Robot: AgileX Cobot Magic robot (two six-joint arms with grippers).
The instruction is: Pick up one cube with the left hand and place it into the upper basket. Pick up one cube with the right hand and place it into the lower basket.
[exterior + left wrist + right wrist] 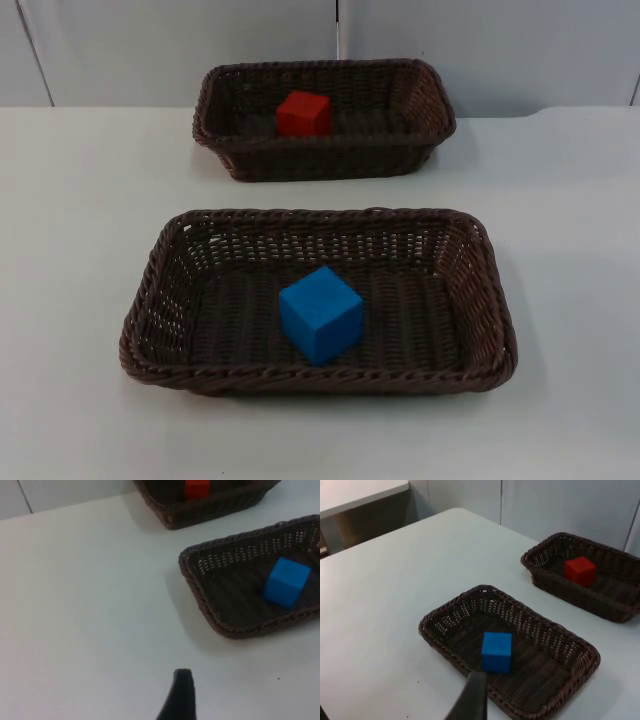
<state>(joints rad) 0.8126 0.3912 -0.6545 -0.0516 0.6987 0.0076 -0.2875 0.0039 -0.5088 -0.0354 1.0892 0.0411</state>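
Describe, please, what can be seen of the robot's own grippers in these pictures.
Little: one black fingertip per wrist view. The left gripper's fingertip is a dark, narrow blade with a squared tip; the right gripper's fingertip is similar, with a greyish sheen.

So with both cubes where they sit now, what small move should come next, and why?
Probably none beyond keeping both arms back: the red cube lies in the upper basket and the blue cube in the lower basket, so both placements look done.
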